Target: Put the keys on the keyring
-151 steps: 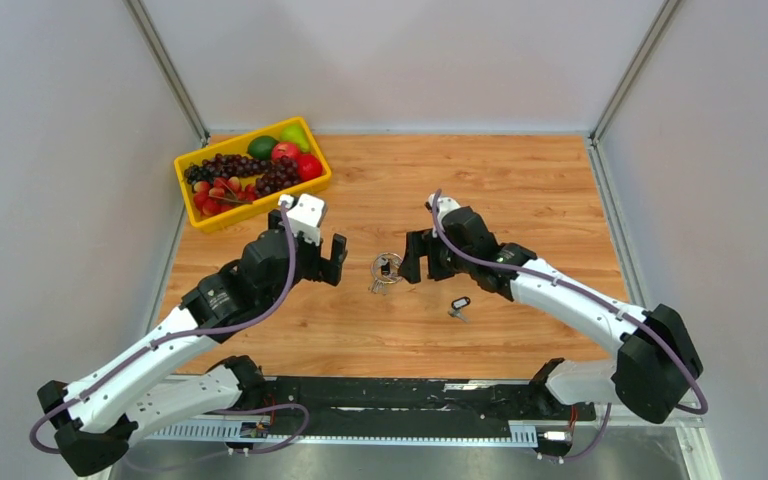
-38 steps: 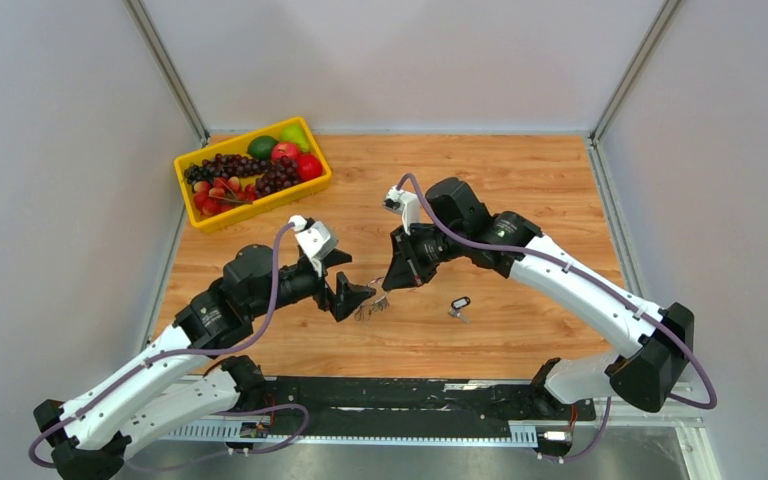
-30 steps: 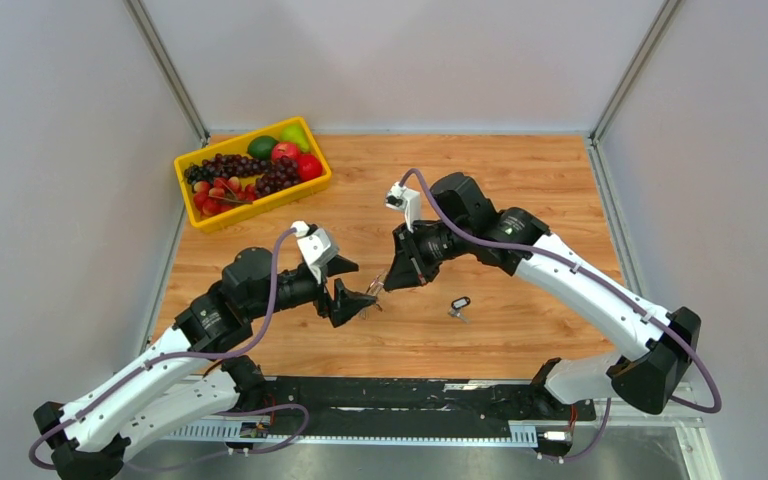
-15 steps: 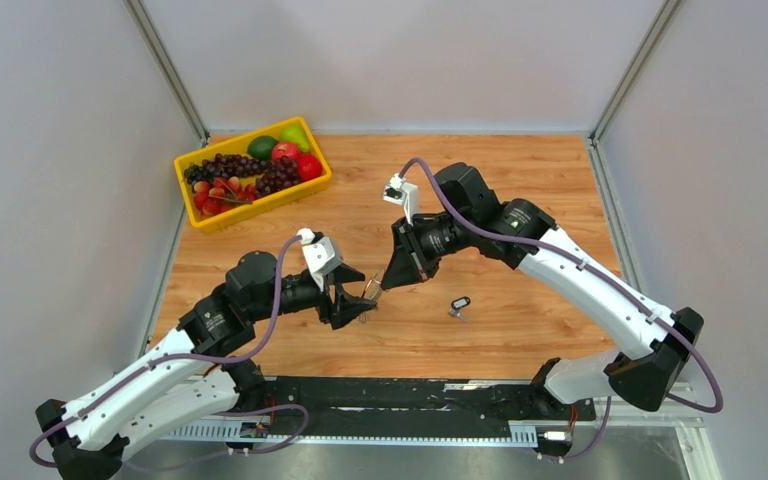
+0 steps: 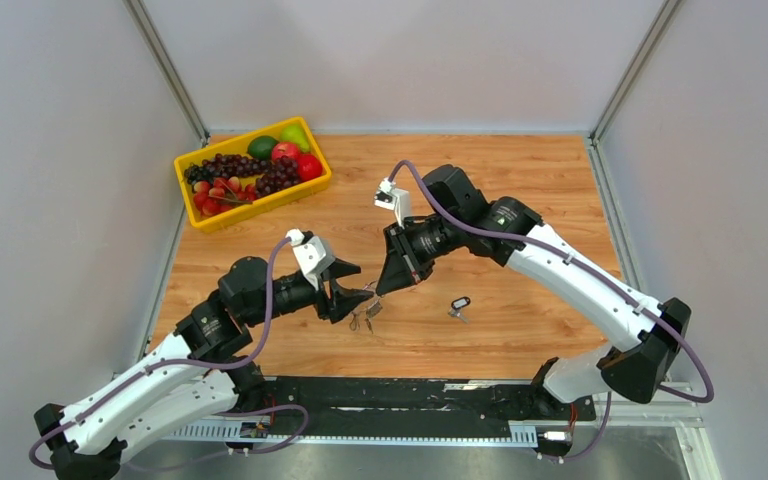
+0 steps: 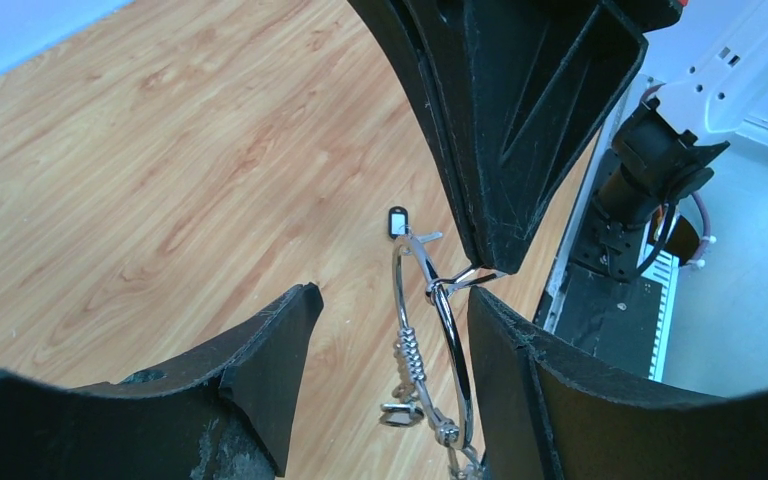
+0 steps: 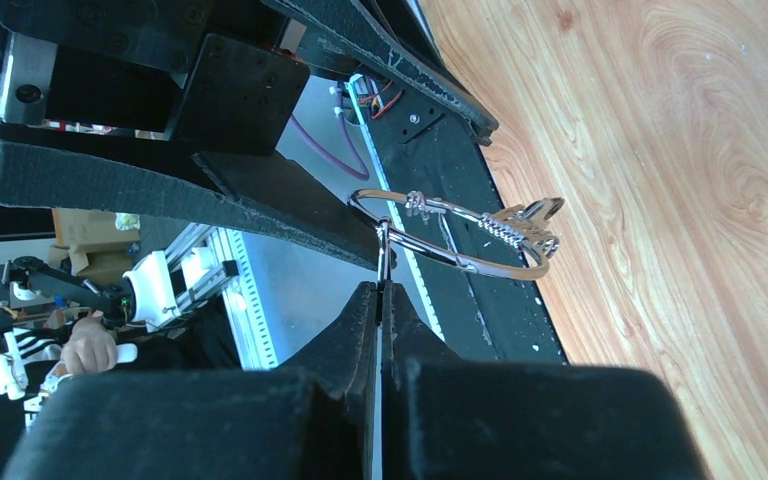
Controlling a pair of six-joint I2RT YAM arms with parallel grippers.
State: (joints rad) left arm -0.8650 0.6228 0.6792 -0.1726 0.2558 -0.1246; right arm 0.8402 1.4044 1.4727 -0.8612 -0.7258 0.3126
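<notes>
Keyring (image 5: pixel 367 306) pinched in the air, key (image 5: pixel 459 304) lying on the table (image 5: pixel 520 200)
From above, right gripper (image 5: pixel 386 288) and left gripper (image 5: pixel 356 300) meet at the keyring, with the key to its right. Left wrist: left jaws wide, ring beside one finger. Right wrist: right jaws closed on the wire. It looks thin, light and slippery; better to take the key by its black head

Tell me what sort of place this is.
Probably a robotics lab test cell: left arm and right arm bolted at a wooden table edge, plain grey panels enclosing it, a yellow bin of fruit.
</notes>
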